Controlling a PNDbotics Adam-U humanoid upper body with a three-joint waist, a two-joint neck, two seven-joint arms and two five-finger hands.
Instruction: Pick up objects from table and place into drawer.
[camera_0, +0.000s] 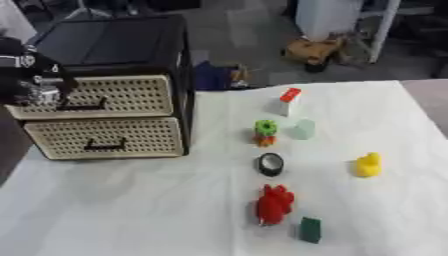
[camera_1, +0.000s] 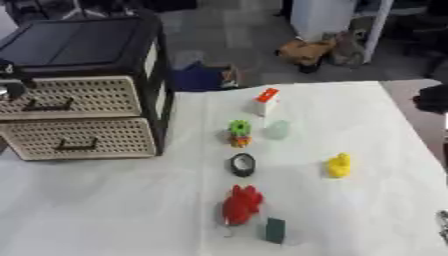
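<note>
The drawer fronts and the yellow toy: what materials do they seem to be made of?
The drawer fronts look like cream plastic, matte, with rows of small holes and dark handles. The yellow toy seems to be smooth plastic or rubber, one solid colour with rounded edges; I cannot tell which.

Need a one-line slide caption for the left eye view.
Left hand at the upper drawer's handle; both drawers shut, toys lined up on the white table.

White cloth table cover (camera_0: 131, 210), perforated drawer fronts (camera_0: 105, 137)
</note>
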